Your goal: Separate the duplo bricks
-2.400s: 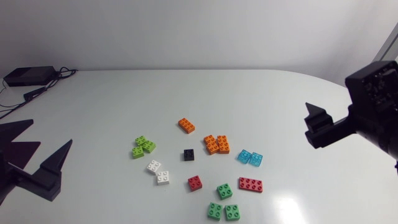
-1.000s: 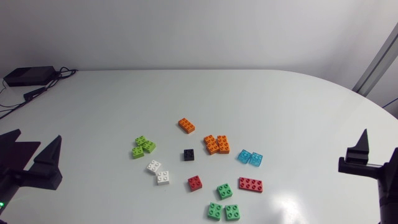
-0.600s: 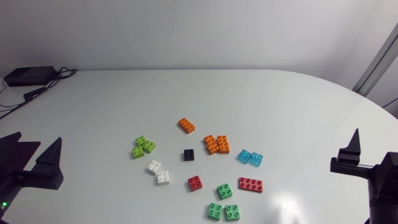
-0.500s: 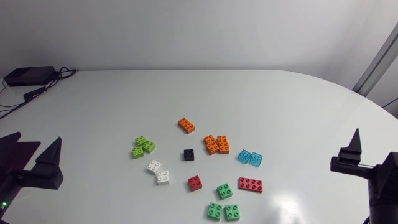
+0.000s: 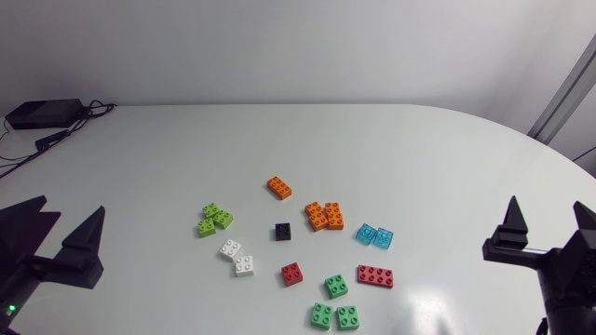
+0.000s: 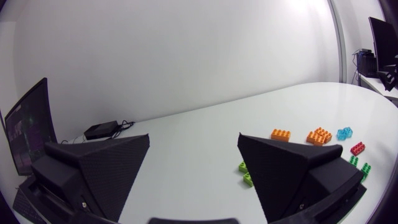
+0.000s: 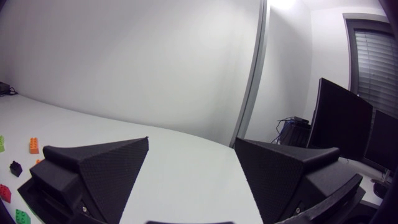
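Duplo bricks lie scattered mid-table: a single orange brick (image 5: 279,187), two orange bricks joined (image 5: 324,216), a lime green cluster (image 5: 215,220), a small black brick (image 5: 283,232), a white pair (image 5: 237,258), a light blue pair (image 5: 374,235), two red bricks (image 5: 292,273) (image 5: 374,275) and green ones (image 5: 334,316) nearest the front. My left gripper (image 5: 56,234) (image 6: 193,165) stands open at the left edge, nothing between its fingers. My right gripper (image 5: 548,228) (image 7: 193,168) stands open at the right edge, also holding nothing. Both are well clear of the bricks.
A black box with cables (image 5: 42,113) sits at the table's far left corner. The white table (image 5: 391,149) stretches bare behind and beside the bricks.
The right gripper has drifted inward from the right edge and turned so both fingers show. The left gripper has shifted slightly toward the bricks. No brick has moved.
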